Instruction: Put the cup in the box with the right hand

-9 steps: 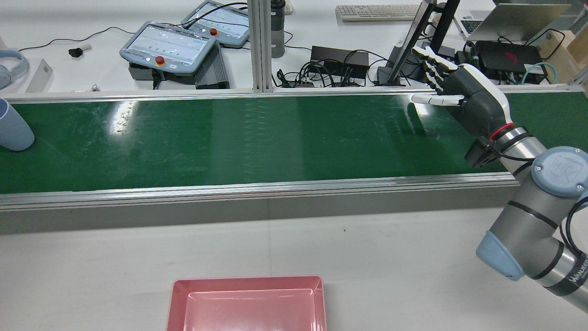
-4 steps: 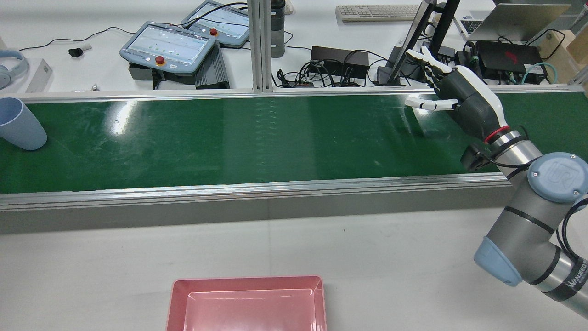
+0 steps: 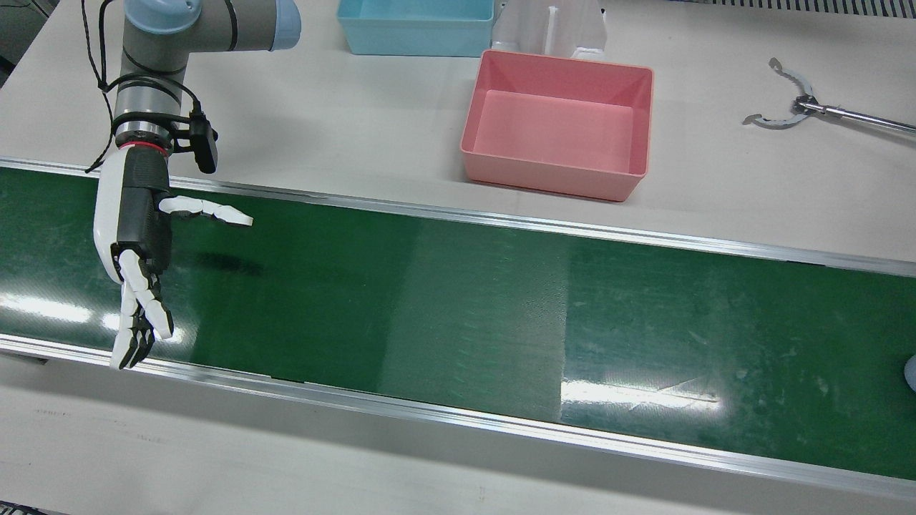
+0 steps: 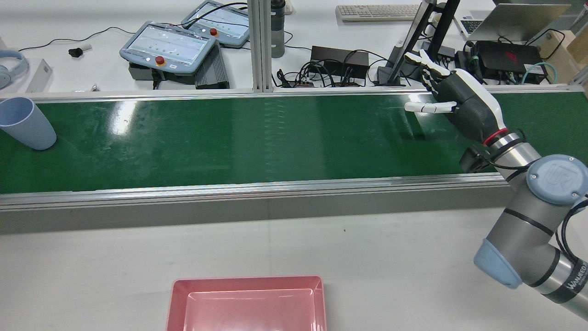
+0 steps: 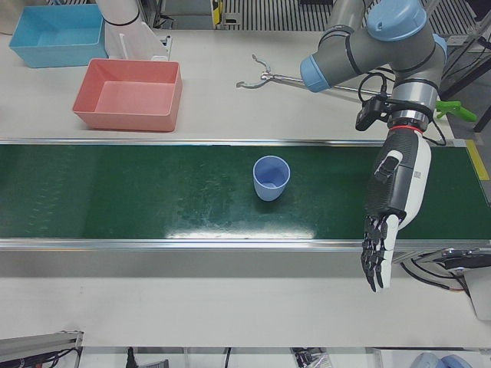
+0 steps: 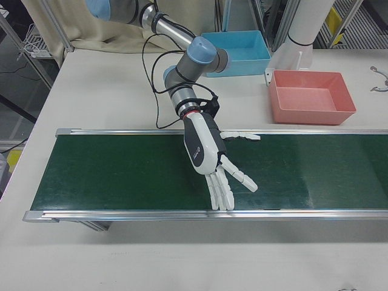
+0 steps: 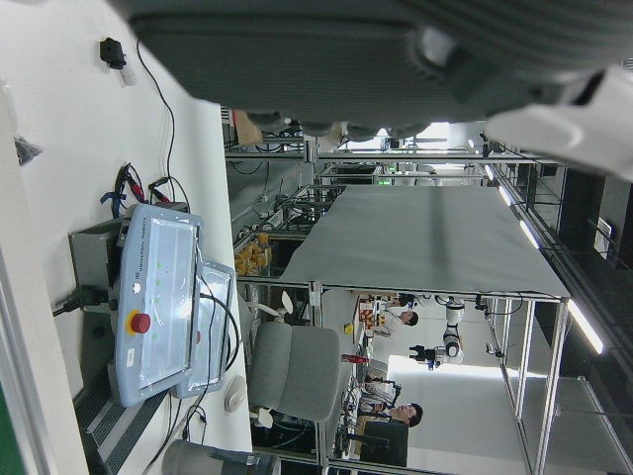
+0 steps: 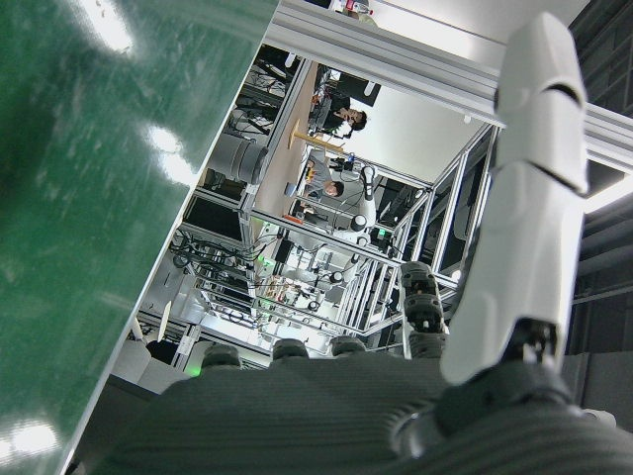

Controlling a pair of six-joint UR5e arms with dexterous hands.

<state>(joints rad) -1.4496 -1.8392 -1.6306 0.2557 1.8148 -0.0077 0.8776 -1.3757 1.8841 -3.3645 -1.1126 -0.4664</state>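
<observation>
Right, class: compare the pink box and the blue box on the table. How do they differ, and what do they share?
Colour: the pink box is salmon pink, the blue box light blue. Place: the pink box sits nearer the green belt, the blue box farther back beside the white pedestal. Both are rectangular, open-topped and look empty.

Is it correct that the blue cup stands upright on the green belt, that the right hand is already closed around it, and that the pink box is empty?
Not quite. The right hand is open, fingers spread, and holds nothing; the rear view shows it far along the green belt from the blue cup. The cup does stand upright on the belt, and the pink box is empty.
</observation>
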